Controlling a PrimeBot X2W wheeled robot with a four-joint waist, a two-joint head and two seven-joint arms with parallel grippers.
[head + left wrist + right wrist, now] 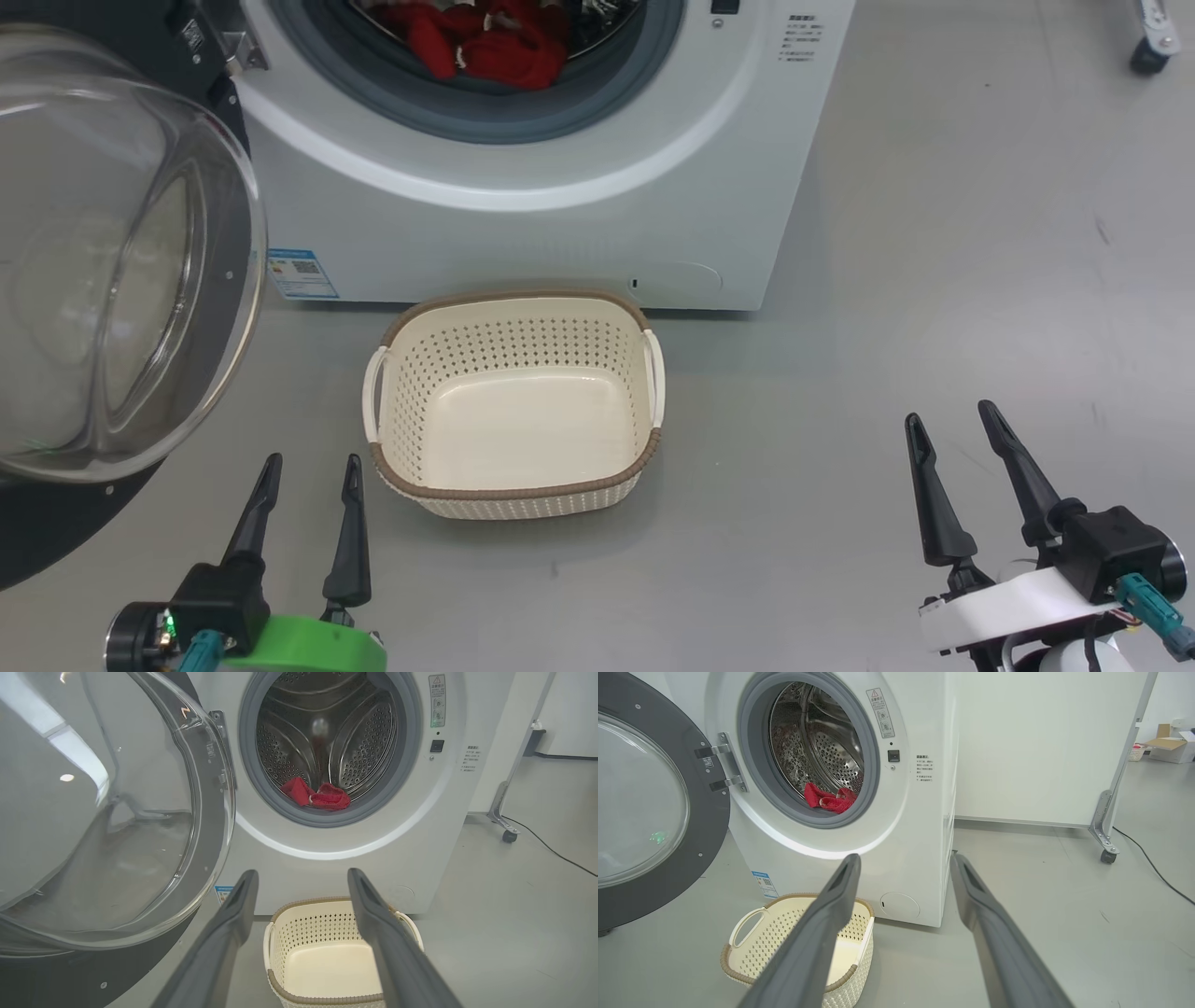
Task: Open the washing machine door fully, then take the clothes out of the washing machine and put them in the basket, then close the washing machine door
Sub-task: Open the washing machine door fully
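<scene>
The white washing machine (pixel 579 215) stands ahead with its round door (pixel 103 271) swung wide open to the left, glass bowl bulging toward me. Red clothes (pixel 485 42) lie at the front of the steel drum, seen again as clothes (pixel 317 797) and clothes (pixel 829 801). The cream basket (pixel 518 485) sits empty on the floor before the machine. My left gripper (pixel 313 471) is open at the lower left, just left of the basket, nothing between its fingers. My right gripper (pixel 952 420) is open at the lower right, well clear of the basket.
A wheeled stand leg (pixel 1106 854) with a black cable (pixel 1153 868) is to the machine's right. A white panel wall (pixel 1036 742) stands behind. Bare grey floor (pixel 980 280) stretches right of the machine. The open door's lower edge hangs close to my left arm.
</scene>
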